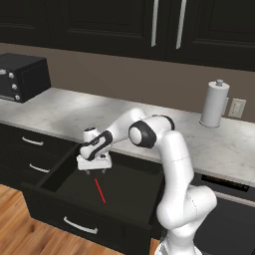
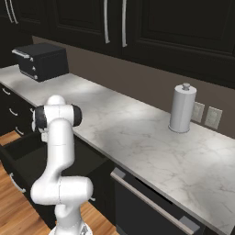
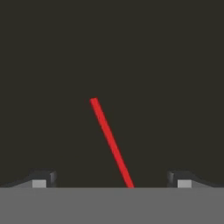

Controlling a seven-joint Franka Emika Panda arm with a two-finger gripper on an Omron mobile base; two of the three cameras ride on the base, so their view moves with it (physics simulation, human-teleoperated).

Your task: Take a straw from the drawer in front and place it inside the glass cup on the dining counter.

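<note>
We are seeing the straw [image 1: 100,190] lying flat on the dark floor of the open drawer [image 1: 74,219], its long axis running diagonally from the back-left toward the front-right in the left base view. It is looking thin, straight and bright red. Our gripper [image 1: 94,172] is hovering just above its upper end, fingers [image 3: 43,178] spread wide apart and holding nothing, with the straw [image 3: 111,143] running between them.

A pale veined marble worktop [image 1: 64,112] crosses the middle of the frame beneath dark upper cabinets [image 1: 124,25] and a brown wall [image 1: 124,74], carrying a black toaster oven [image 1: 21,76] at left, a white paper-towel roll [image 1: 214,103] at right, with wooden floor [image 1: 20,224] at lower left.
</note>
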